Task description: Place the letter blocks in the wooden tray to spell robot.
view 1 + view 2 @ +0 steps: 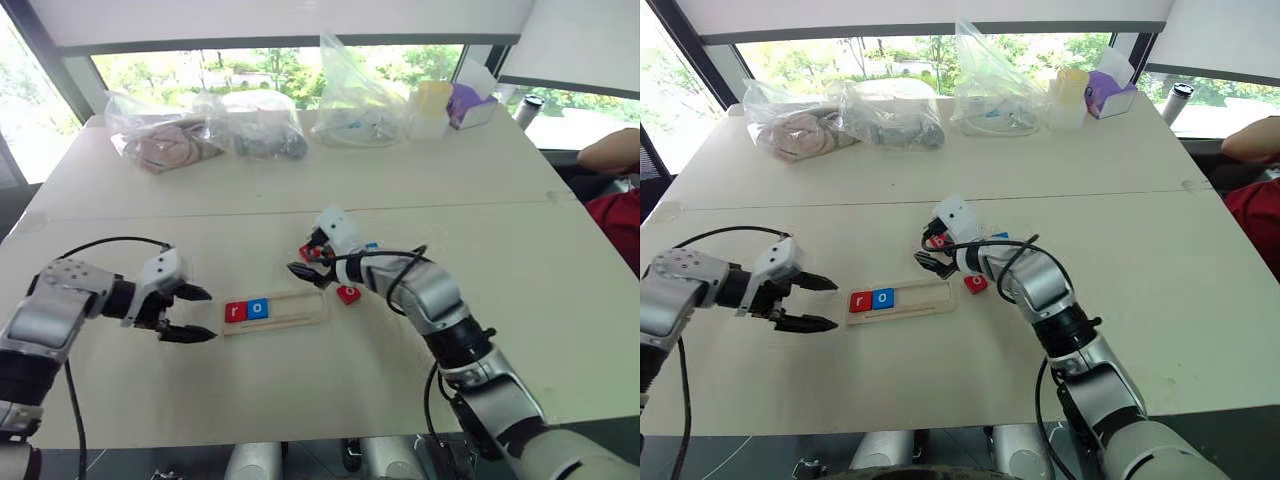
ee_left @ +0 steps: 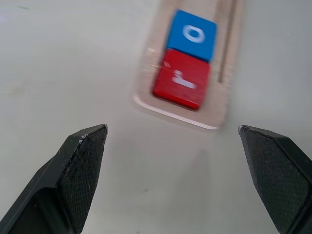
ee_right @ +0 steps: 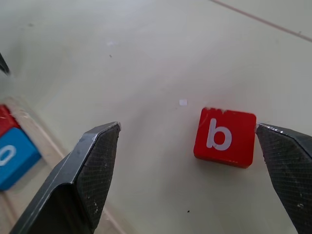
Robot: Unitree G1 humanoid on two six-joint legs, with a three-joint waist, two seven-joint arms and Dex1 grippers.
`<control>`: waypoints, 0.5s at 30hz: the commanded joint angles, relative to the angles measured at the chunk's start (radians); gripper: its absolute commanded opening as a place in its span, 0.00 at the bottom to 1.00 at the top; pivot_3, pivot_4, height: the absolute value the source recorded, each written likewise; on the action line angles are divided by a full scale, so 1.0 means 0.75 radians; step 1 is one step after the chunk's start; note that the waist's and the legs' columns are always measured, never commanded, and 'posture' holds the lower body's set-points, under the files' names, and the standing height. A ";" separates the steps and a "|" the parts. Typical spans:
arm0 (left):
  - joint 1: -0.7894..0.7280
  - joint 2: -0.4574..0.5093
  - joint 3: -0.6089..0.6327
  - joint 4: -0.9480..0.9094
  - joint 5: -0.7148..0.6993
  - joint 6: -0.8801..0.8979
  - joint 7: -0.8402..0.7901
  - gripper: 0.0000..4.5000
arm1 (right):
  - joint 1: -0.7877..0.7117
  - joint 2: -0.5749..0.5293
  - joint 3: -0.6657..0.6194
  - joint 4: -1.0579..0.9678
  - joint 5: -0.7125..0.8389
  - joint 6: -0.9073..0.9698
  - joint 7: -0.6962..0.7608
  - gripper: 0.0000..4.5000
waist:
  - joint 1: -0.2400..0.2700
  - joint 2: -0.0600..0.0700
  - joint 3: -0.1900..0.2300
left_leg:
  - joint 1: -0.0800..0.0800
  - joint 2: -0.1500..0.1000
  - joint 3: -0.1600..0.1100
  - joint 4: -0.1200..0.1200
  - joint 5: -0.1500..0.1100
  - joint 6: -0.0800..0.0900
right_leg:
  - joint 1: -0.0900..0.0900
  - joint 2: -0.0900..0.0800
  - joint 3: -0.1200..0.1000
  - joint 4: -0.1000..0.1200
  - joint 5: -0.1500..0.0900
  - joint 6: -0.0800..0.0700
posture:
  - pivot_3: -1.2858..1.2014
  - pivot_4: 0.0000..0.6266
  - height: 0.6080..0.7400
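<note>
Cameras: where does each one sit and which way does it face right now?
Head views: look down over the table, both arms and the tray.
Left wrist view: along the open left gripper at the red r block.
Right wrist view: along the open right gripper at the b block.
Both wrist views share the blue o block.

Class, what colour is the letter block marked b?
Red, with a white letter: the b block shows best in the right wrist view.
</note>
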 commanded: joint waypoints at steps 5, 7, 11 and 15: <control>0.103 0.006 0.216 -0.234 -0.105 0.121 0.180 1.00 | -0.054 0.088 -0.052 0.184 -0.111 -0.113 -0.084 0.83 | -0.008 0.000 0.000 | 0.000 0.000 -0.001 0.000 0.000 0.000 | 0.000 0.000 0.000 0.001 0.000 0.000 | 0.52 0.24 1.00; 0.121 -0.003 0.229 -0.279 -0.126 0.147 0.212 1.00 | -0.063 0.102 -0.060 0.208 -0.126 -0.135 -0.082 0.55 | -0.014 0.000 0.000 | 0.001 0.000 -0.001 0.000 0.000 0.000 | 0.001 0.000 0.000 0.001 0.000 0.000 | 0.52 0.24 1.00; 0.138 -0.012 0.221 -0.315 -0.139 0.158 0.253 1.00 | -0.073 0.120 -0.079 0.204 -0.139 -0.134 -0.067 0.26 | -0.030 0.000 0.000 | 0.002 0.000 -0.002 0.000 0.000 0.000 | 0.001 0.000 0.000 0.001 0.000 0.000 | 0.52 0.24 1.00; 0.128 -0.014 0.203 -0.318 -0.144 0.152 0.268 1.00 | -0.064 0.110 -0.104 0.116 -0.132 -0.096 -0.051 0.26 | -0.033 0.000 0.000 | 0.001 0.000 -0.001 -0.001 0.000 0.000 | 0.001 0.000 0.000 0.001 0.001 -0.001 | 0.52 0.24 1.00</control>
